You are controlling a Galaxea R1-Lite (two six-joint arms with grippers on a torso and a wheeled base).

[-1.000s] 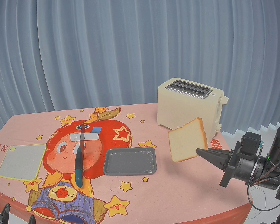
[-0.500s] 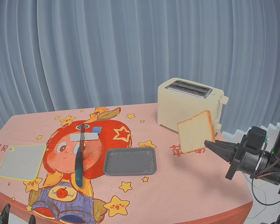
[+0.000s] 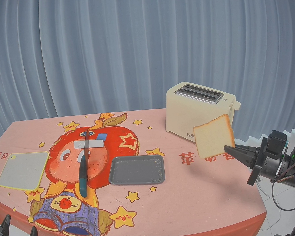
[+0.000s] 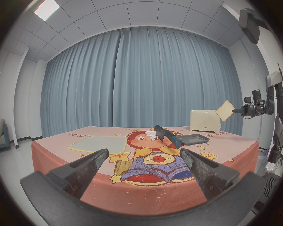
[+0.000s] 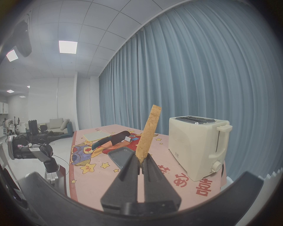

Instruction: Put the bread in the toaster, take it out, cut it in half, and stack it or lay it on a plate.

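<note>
Bread point(image 3: 213, 136), a pale square slice with tan crust, hangs in the air just in front of the cream two-slot toaster point(image 3: 194, 115), lower corner pinched by the black right gripper point(image 3: 226, 148); the left gripper point(image 4: 143, 151) gapes wide.

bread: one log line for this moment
right gripper: shut on bread | bread: in air near toaster, not in slot | left gripper: open

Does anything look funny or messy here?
Nothing is spilled or broken. The one odd sight is the bread, pinched at its lower edge by the right gripper, hanging tilted in the air near the toaster, not over its slots.
</note>
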